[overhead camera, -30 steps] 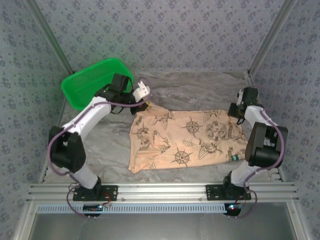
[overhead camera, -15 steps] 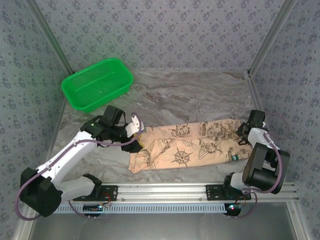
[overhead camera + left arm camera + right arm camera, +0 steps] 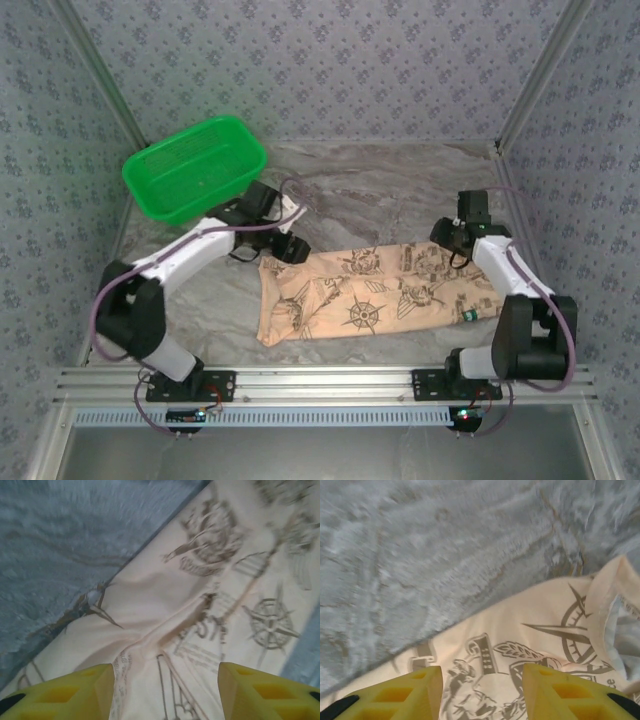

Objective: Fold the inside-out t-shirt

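Observation:
The t-shirt (image 3: 375,292) lies on the marble table as a flat tan band with brown compass prints, folded lengthwise. My left gripper (image 3: 292,249) hovers over its far left corner, open. In the left wrist view the yellow fingers (image 3: 75,692) stand wide apart above creased printed t-shirt cloth (image 3: 200,595), with nothing between them. My right gripper (image 3: 447,235) is over the far right edge, open too. In the right wrist view its fingers (image 3: 415,692) straddle printed t-shirt cloth (image 3: 530,625) near the collar, holding nothing.
A green basket (image 3: 195,166) stands at the back left, just behind the left arm. Bare marble table (image 3: 380,195) stretches behind the shirt. The metal rail (image 3: 330,380) with both arm bases runs along the near edge, and patterned walls close in the sides.
The shirt's far half was drawn forward into a narrower band, then both grippers opened and let go. Both have since moved back to the shirt's far edge.

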You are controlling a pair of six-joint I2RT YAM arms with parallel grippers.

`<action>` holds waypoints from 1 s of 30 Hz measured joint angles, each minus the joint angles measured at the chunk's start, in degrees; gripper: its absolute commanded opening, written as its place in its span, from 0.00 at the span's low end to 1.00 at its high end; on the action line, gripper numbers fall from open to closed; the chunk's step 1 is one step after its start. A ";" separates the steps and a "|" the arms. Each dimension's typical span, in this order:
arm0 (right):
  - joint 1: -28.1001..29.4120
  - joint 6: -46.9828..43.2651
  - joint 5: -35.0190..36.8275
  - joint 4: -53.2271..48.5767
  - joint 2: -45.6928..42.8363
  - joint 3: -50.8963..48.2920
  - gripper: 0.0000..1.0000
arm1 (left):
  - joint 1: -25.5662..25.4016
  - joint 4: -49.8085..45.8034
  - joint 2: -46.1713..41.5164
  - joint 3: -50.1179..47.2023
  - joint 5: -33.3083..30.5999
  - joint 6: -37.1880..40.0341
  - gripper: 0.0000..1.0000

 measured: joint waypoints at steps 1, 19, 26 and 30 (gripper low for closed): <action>-0.98 -0.20 -0.59 -0.07 1.66 0.00 0.35 | -1.03 0.09 1.46 -0.13 -1.68 -0.98 0.54; -11.28 1.55 -10.86 2.14 26.56 15.65 0.18 | -4.17 -4.07 11.02 -1.55 -14.99 0.66 0.59; -0.96 2.89 -11.21 0.37 43.87 40.35 0.22 | -9.70 -10.40 8.11 -3.65 -7.23 -1.07 0.59; 5.90 5.88 -13.79 0.39 52.41 53.37 0.30 | -14.80 -9.75 7.91 -4.57 -0.68 -3.15 0.59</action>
